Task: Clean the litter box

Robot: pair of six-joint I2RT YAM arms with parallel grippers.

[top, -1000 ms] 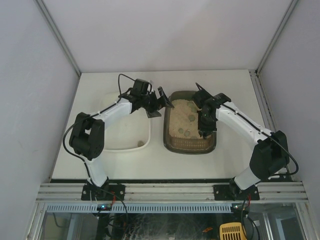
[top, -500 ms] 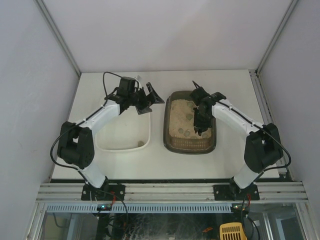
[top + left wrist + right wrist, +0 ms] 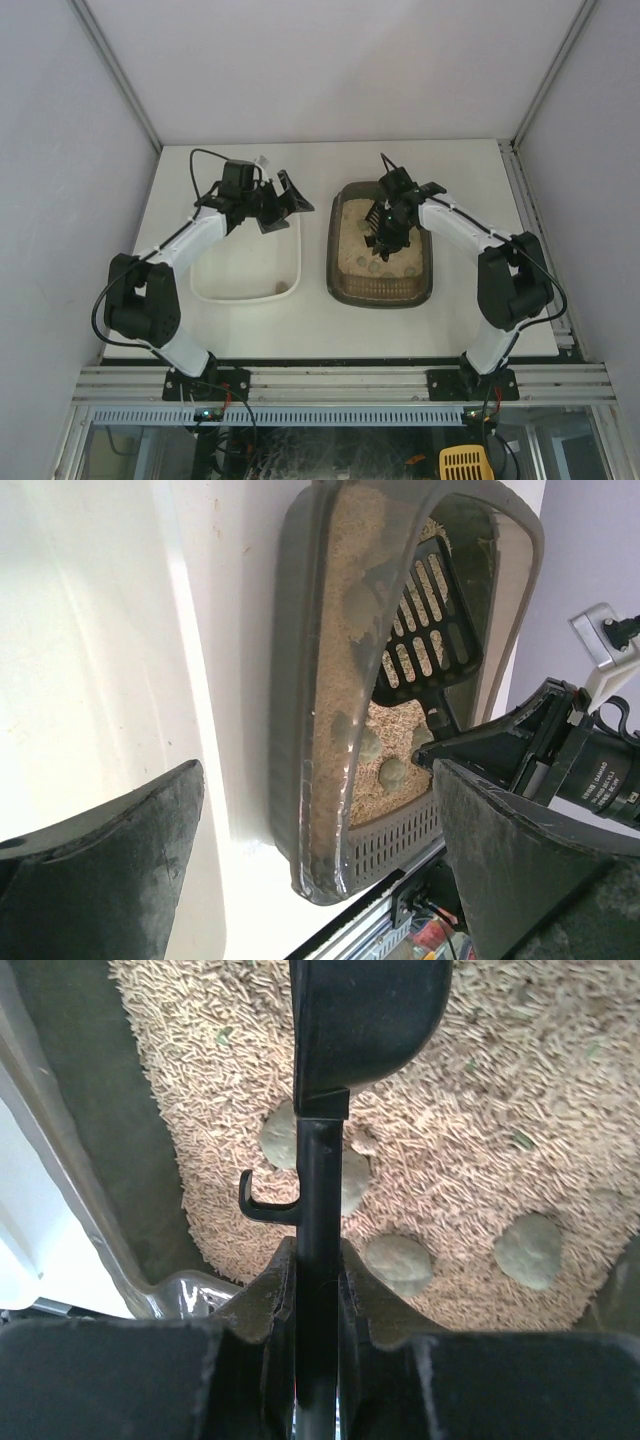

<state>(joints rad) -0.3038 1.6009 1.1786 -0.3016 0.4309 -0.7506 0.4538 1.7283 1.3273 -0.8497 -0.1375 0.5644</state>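
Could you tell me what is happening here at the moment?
The right gripper is shut on the handle of the black slotted scoop, whose blade is down inside the litter box, near several grey clumps. The left gripper hangs open and empty above the far end of the white tray beside it.

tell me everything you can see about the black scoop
The black scoop looks like plastic, with a slotted head, a straight narrow handle and a small hook on the handle's side. The right gripper is shut on the handle. The head is tilted inside the litter box, over the beige litter near several grey-green clumps. Whether it touches the litter is unclear.
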